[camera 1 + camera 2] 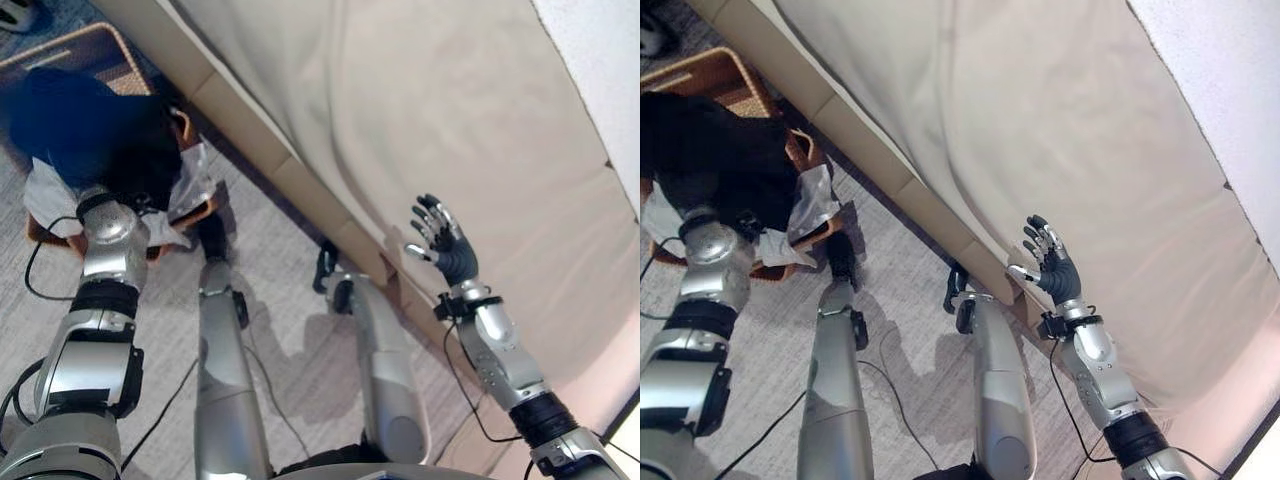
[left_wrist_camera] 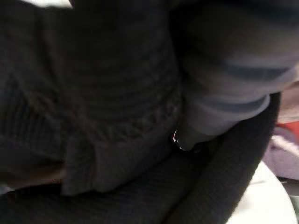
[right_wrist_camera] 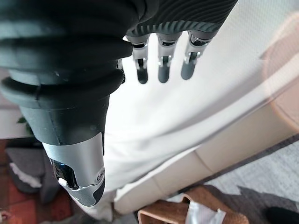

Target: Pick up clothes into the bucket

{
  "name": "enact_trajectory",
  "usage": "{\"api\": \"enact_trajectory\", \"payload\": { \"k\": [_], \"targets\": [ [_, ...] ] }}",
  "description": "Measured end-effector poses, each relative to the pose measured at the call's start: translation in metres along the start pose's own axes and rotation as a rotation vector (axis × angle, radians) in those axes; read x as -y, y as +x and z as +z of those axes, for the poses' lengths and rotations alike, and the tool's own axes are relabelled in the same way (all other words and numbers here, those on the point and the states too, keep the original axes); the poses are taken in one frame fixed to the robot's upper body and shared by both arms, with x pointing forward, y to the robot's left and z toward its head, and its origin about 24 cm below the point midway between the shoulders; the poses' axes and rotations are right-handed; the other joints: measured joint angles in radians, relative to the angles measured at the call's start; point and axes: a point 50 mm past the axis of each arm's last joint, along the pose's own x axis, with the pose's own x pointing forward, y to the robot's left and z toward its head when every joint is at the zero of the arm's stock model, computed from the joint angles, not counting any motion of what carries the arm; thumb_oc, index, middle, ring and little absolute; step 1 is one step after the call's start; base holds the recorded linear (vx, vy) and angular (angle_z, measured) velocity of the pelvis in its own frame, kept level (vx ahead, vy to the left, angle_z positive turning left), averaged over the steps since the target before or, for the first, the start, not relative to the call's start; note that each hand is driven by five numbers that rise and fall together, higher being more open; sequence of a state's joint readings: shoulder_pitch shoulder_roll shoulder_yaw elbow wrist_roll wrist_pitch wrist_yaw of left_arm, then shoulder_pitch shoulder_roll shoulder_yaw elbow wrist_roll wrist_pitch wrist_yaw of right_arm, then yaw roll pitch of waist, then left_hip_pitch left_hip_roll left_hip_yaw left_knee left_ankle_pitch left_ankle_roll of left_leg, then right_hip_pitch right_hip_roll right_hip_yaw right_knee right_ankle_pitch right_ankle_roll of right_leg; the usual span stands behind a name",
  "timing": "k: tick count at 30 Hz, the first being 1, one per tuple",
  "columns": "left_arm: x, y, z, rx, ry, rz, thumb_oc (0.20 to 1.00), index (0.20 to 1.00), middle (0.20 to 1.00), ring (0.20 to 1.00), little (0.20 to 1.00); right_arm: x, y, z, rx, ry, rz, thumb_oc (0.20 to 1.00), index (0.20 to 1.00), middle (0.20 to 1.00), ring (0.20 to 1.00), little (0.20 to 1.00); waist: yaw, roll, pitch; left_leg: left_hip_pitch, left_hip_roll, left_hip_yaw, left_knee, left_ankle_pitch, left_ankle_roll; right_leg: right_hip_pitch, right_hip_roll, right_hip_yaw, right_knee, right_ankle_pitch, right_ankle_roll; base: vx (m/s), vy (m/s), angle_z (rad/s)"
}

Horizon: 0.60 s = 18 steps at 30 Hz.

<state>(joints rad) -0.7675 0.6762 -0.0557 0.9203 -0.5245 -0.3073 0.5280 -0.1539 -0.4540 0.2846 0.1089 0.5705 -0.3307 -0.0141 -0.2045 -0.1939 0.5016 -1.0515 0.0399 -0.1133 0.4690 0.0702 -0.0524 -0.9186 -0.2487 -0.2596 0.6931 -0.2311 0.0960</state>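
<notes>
wicker, woven and brown, is making up the basket [image 1: 735, 85] sitting on the grey carpet [image 1: 910, 300] beside the bed base [image 1: 855, 150], and a dark knitted garment [image 1: 725, 160] is lying heaped over its rim with a pale, shiny bit of cloth [image 1: 810, 205] spilling out next to it. the left arm is reaching straight into that pile, and its hand is lying buried under the dark knit, so whether those fingers are gripping anything i cannot tell. the left wrist view is showing ribbed and patterned dark wool [image 2: 103, 107] pressing right against the camera, with the hand's own ridged thumb lying across it.

over on the other side, the right hand [image 1: 445, 240] is hanging in the air above the cream sheet [image 1: 420, 110] covering the mattress, fingers spreading loose and nearly straight, thumb sticking out apart, nothing in its grasp. in the right wrist view its dark fingertips [image 3: 161, 72] are pointing out over the white bedding [image 3: 187, 116], clear of the fabric, and the basket's corner is peeking in low down by the carpet.
</notes>
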Motion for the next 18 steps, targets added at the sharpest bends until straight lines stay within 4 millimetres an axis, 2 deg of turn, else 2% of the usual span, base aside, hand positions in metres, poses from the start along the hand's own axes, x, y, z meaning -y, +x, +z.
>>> {"api": "enact_trajectory", "payload": {
  "k": [3, 7, 8, 9, 18],
  "targets": [
    [-0.009, 0.002, -0.015, -0.096, 0.028, 0.065, 0.2, 0.2, 0.2, 0.2, 0.2, 0.001, -0.001, 0.001, 0.003, -0.006, 0.004, 1.0, 1.0, 1.0, 1.0, 1.0, -0.003, 0.0, 0.0, -0.005, 0.0, 0.0, 0.001, 0.001, 0.001, -0.003, 0.001, -0.001, 0.0, 0.005, 0.001, 0.0, 0.0, 0.0],
    [-0.012, 0.004, -0.018, -0.137, 0.024, 0.096, 0.2, 0.2, 0.2, 0.2, 0.2, 0.002, 0.0, 0.008, 0.018, -0.018, 0.02, 1.0, 1.0, 1.0, 1.0, 1.0, 0.0, 0.0, 0.0, -0.009, 0.0, 0.0, 0.007, 0.008, 0.0, -0.001, 0.002, -0.005, 0.0, 0.008, 0.003, 0.0, -0.003, 0.03],
    [-0.013, 0.005, -0.018, -0.143, 0.025, 0.099, 0.507, 0.507, 0.507, 0.507, 0.507, 0.003, 0.0, 0.01, 0.024, -0.019, 0.02, 1.0, 1.0, 1.0, 1.0, 1.0, -0.001, 0.0, 0.0, -0.009, 0.0, 0.0, 0.009, 0.008, 0.0, 0.002, 0.002, -0.007, 0.0, 0.008, 0.003, 0.0, 0.0, 0.0],
    [-0.011, 0.005, -0.017, -0.14, 0.021, 0.092, 1.0, 1.0, 1.0, 1.0, 1.0, 0.004, 0.0, 0.01, 0.026, -0.022, 0.021, 1.0, 1.0, 1.0, 1.0, 1.0, 0.0, 0.0, 0.0, -0.009, -0.001, 0.0, 0.01, 0.008, 0.0, 0.003, 0.002, -0.009, 0.0, 0.008, 0.003, -0.01, 0.009, 0.04],
    [-0.004, 0.007, -0.011, -0.155, -0.028, 0.056, 1.0, 1.0, 1.0, 1.0, 1.0, 0.003, 0.0, 0.01, 0.025, -0.023, 0.022, 1.0, 1.0, 1.0, 1.0, 1.0, 0.002, 0.0, 0.0, 0.035, -0.001, -0.001, -0.019, 0.012, 0.005, 0.048, 0.0, -0.014, -0.025, 0.011, 0.008, 0.0, 0.002, 0.0]
  ]
}}
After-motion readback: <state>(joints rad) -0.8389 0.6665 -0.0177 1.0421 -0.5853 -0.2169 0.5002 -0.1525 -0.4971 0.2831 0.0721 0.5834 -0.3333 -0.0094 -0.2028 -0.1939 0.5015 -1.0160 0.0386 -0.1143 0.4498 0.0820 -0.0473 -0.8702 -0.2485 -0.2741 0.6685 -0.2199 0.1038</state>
